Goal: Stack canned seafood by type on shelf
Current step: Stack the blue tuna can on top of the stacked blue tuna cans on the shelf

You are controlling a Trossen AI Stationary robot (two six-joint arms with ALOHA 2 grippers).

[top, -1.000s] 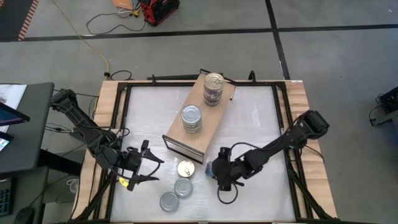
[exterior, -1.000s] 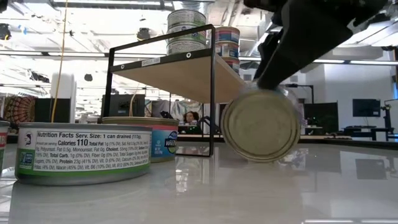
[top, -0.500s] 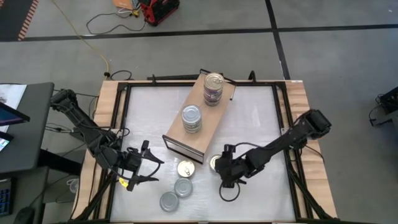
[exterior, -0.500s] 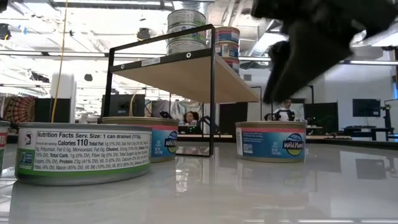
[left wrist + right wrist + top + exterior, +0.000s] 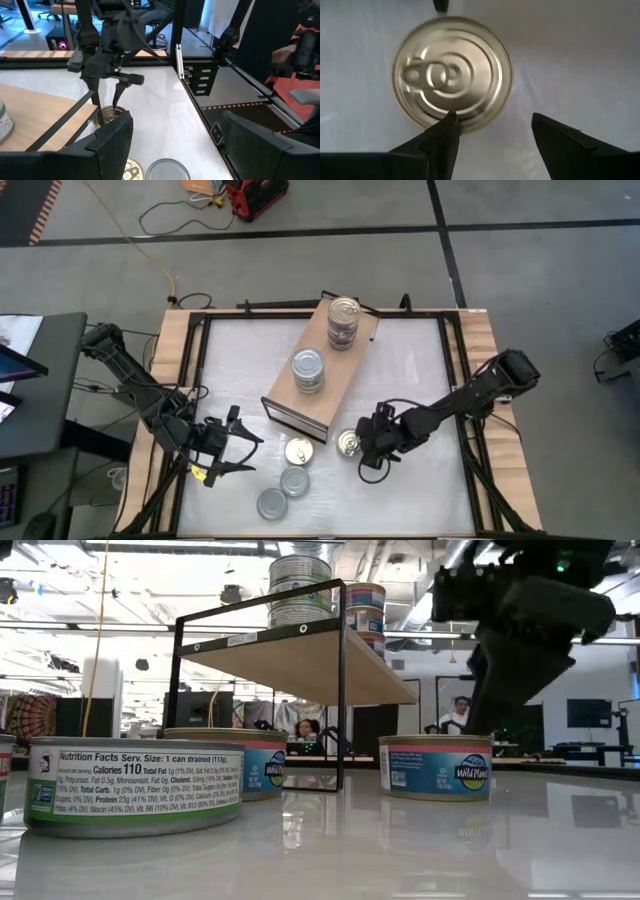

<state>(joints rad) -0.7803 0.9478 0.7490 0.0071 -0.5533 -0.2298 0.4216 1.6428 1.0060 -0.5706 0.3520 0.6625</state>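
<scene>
We see the right gripper [image 5: 378,448] low over the white tabletop [image 5: 410,370], lower right of centre in the high view, its fingers [image 5: 440,142] spread and holding nothing. The gold-lidded tin [image 5: 349,444] lies flat just beside it, free, near the shelf's [image 5: 340,370] front corner.

The risk, in our judgement: one finger stands over the tin's rim and not around it, so a closing grip may push the tin away or tip it on edge. The glossy surface would let it slide easily.

The left gripper [image 5: 232,442] waits at lower left, jaws spread and empty, near three more tins [image 5: 283,480]. Two stacks [image 5: 308,370] already stand on the wooden board.

In the low view the room behind is a bright workshop with ceiling lights, monitors, and seated persons [image 5: 303,730].
</scene>
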